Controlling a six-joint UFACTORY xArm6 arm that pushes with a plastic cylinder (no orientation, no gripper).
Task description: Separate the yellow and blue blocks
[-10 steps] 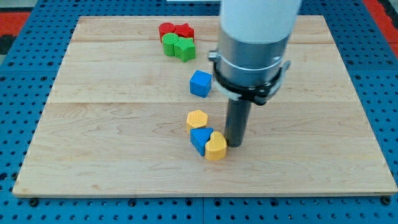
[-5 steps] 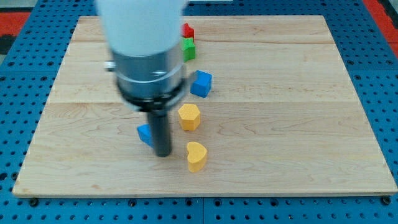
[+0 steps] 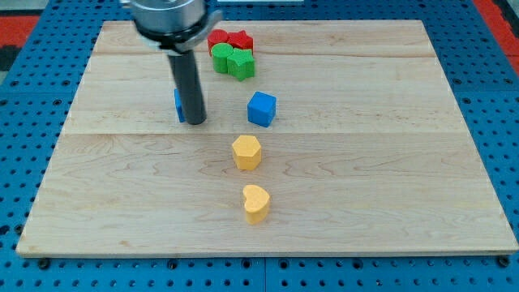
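My tip (image 3: pixel 195 122) rests on the board at the view's upper left. A blue block (image 3: pixel 178 105) sits right against the rod's left side, mostly hidden behind it. A blue cube (image 3: pixel 261 109) lies to the right of the tip, apart from it. A yellow hexagonal block (image 3: pixel 246 152) lies below the cube. A yellow heart-shaped block (image 3: pixel 256 203) lies further down, near the view's bottom. The two yellow blocks do not touch each other or any blue block.
A cluster of two red blocks (image 3: pixel 229 39) and two green blocks (image 3: pixel 233 62) sits at the board's top centre, right of the rod. The wooden board (image 3: pixel 405 162) lies on a blue pegboard.
My tip has moved from the lower middle leftward and then up toward the view's top. It pushed one blue block away from the yellow blocks to the upper left. The yellow blocks shifted apart.
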